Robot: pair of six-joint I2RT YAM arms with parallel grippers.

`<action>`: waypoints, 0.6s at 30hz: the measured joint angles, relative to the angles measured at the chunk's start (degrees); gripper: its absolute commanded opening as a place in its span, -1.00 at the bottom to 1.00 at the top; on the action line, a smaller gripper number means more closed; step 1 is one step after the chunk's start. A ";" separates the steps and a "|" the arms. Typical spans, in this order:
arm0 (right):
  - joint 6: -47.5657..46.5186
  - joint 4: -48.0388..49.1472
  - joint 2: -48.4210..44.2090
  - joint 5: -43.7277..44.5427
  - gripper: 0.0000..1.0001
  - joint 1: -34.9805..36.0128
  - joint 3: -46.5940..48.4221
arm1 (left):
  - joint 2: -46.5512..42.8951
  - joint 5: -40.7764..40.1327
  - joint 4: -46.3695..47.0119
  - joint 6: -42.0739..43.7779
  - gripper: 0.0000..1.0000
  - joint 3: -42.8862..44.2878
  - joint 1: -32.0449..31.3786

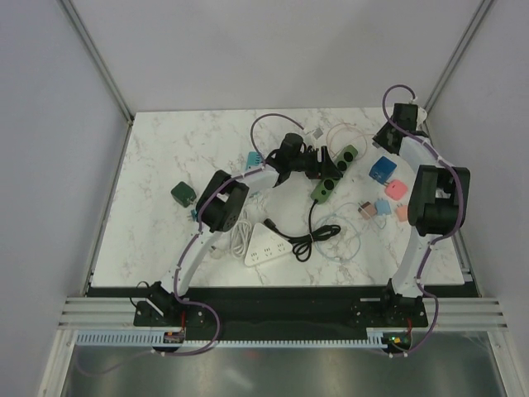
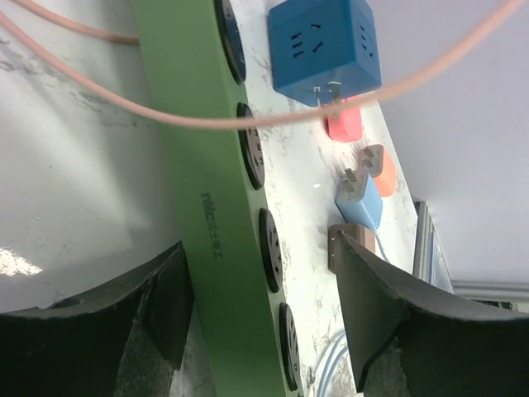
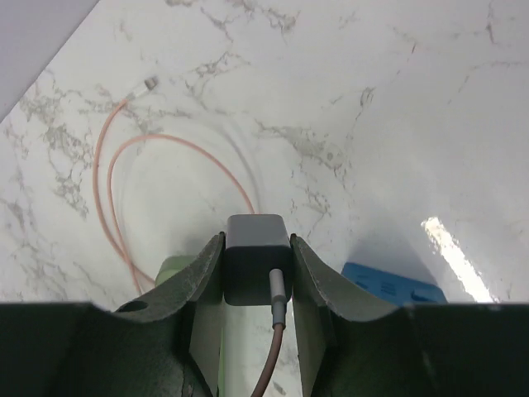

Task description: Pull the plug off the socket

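Right gripper [image 3: 256, 244] pinches the dark plug [image 3: 256, 263] by its sides, lead trailing from its near face. The plug is in the air, off to the right of the green strip's far end — its pins are clear of the socket. Left gripper [image 2: 260, 252] stands spread astride the strip, its right finger apart from it. Risk: the salmon cable [image 2: 273, 118] draped across may snag. Count: two arms; two strips, the green one and a white strip [image 1: 269, 246]; four sockets seen on the green; one blue cube [image 2: 322, 45]; one plug held.
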 measured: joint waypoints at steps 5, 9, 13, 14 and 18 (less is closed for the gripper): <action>0.94 0.02 5.68 4.76 -0.70 0.00 6.25 | -1.07 1.81 3.89 0.55 0.49 -3.43 0.28; 0.90 -0.02 9.88 7.39 -0.54 0.04 8.90 | -3.67 2.75 9.01 0.57 0.50 -9.66 1.11; -0.26 -0.74 11.72 10.58 -0.06 0.59 8.92 | -6.80 2.99 14.67 -0.02 0.50 -16.72 2.67; -0.70 -0.87 11.89 11.02 0.22 0.81 8.92 | -7.15 3.08 16.04 -0.59 0.51 -17.88 3.17; -2.14 -0.72 11.91 12.26 0.71 1.60 8.94 | -7.43 4.17 22.21 -4.07 0.61 -19.74 4.79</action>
